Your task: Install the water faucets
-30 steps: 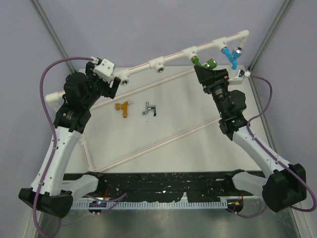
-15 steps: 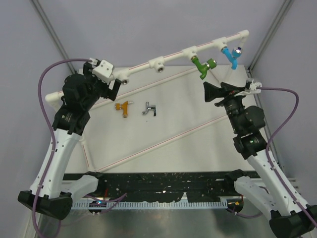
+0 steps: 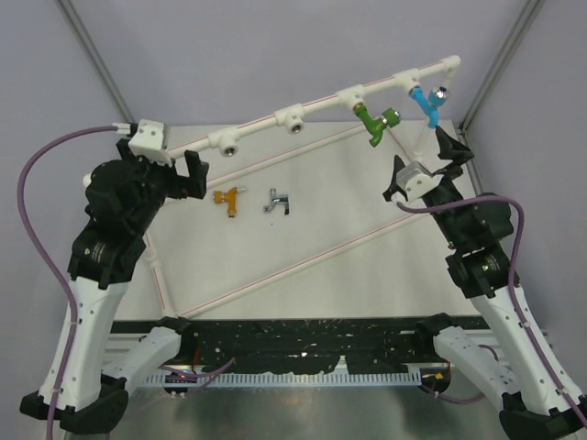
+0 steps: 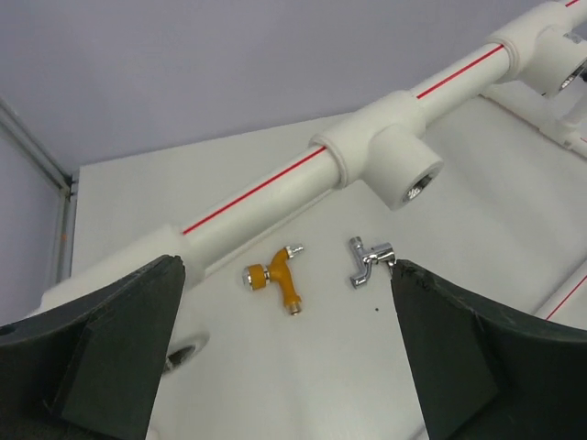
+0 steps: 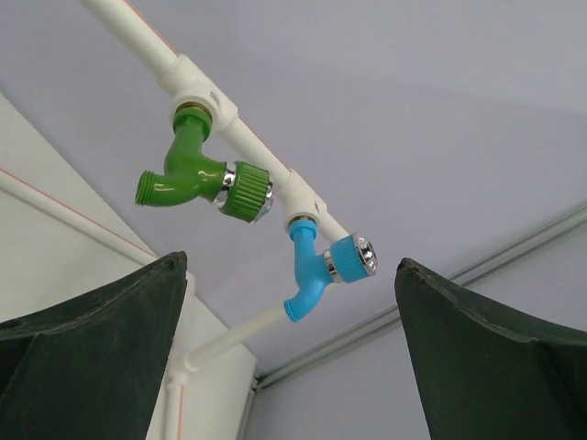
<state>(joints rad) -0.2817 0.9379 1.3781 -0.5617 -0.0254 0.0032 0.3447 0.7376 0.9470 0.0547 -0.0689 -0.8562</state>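
While green faucet [image 3: 376,122] and blue faucet [image 3: 426,99] sit in the pipe [image 3: 316,105], left tool [image 3: 165,160] and right tool [image 3: 425,163] gape empty; next step, presumably: grasp green faucet in the pipe with right tool.

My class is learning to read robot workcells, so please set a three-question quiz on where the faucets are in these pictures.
1. True or false: the green faucet and the blue faucet are both mounted on the white pipe frame.
2. Which pair lies loose on the table? A) orange faucet and silver faucet; B) green faucet and silver faucet; C) blue faucet and orange faucet.
3. Fill in: of the two loose ones, the ___ lies nearer the left arm's side.
Key: 1 true; 2 A; 3 orange faucet.
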